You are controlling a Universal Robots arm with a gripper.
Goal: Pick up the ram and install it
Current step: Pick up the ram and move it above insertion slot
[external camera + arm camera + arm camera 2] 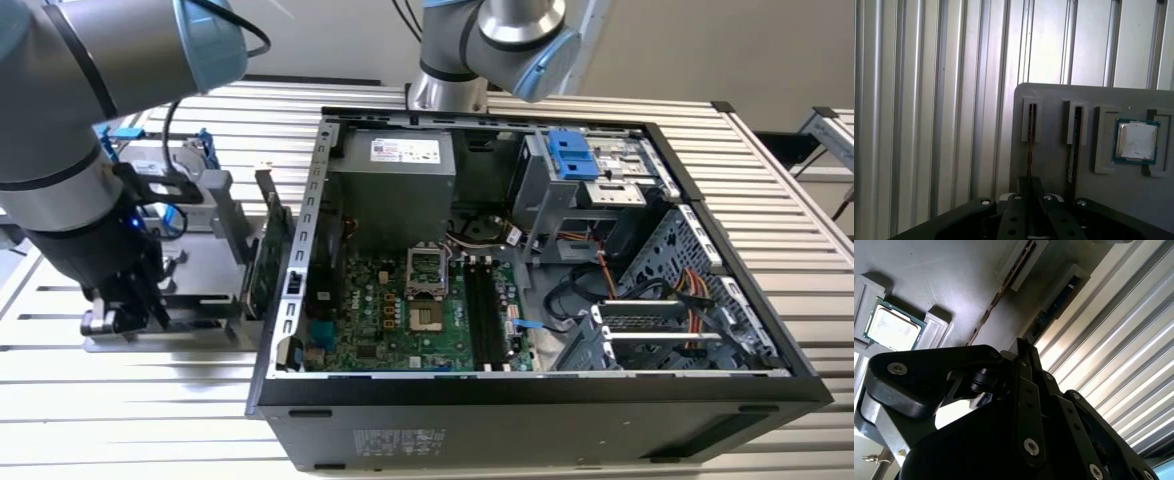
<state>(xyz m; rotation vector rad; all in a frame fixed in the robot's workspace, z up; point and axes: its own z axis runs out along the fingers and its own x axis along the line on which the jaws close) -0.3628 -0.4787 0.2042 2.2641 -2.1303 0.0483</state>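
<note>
1 ram (1029, 135), thin and set on edge, stands in a slot of the grey holder (1051, 165). The slot keeps it upright, so its top edge is offered to a pinch from above.

1 gripper (1029, 192) sits over that edge. Its fingers (1015, 210) are drawn together on either side of the stick and, by the look, clamped on it. The ram appears seated in its slot, not lifted out.

1 second stick (1074, 145) stands in the neighbouring slot, apart from the fingers.

1 processor chip (1136, 141) lies flat in a recess of the same holder, on the far side of the second stick from the ram.

1 computer case (534, 430) lies on its side with the panel off on the slatted table (134, 420). This turns the board (387, 310) upward, so its 4 memory slots (487, 310), which appear empty, can be reached from above.

In the exterior view the holder sits at 9 o'clock of the case, just beside it, which keeps the carry to the board short.

1 green card (276, 250) stands upright at 3 o'clock of the gripper, between holder and case wall.

View notes: the exterior view supplies the case, the board and the arm's low posture over the holder. Both wrist views supply the slots, the sticks edge-on and the chip. The first wrist view lines the ram up with the gap between the fingers. The second wrist view takes the same stick from a slant.
</note>
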